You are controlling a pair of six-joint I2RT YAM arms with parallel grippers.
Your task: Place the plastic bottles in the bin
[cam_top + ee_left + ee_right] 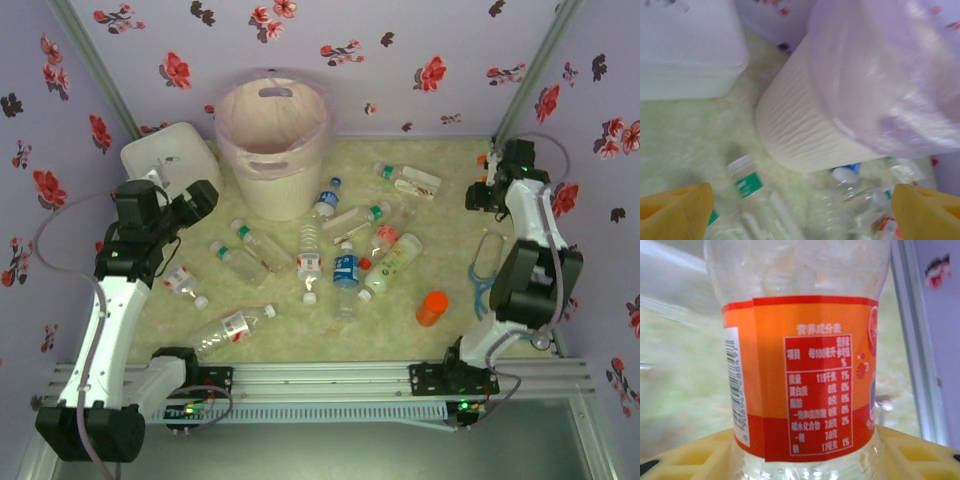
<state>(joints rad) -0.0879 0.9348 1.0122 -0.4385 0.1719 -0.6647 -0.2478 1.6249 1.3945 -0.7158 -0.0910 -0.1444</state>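
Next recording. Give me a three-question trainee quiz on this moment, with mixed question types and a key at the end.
1. True or false: the bin lies tipped on its side.
2. What stands between the fingers of the right gripper?
A) the small orange cup
B) the orange-labelled bottle
C) the white box
3. Fill in: the ___ gripper hangs with its jaws wide apart close to the bin.
Key:
1. False; it stands upright.
2. B.
3. Left: the left gripper.
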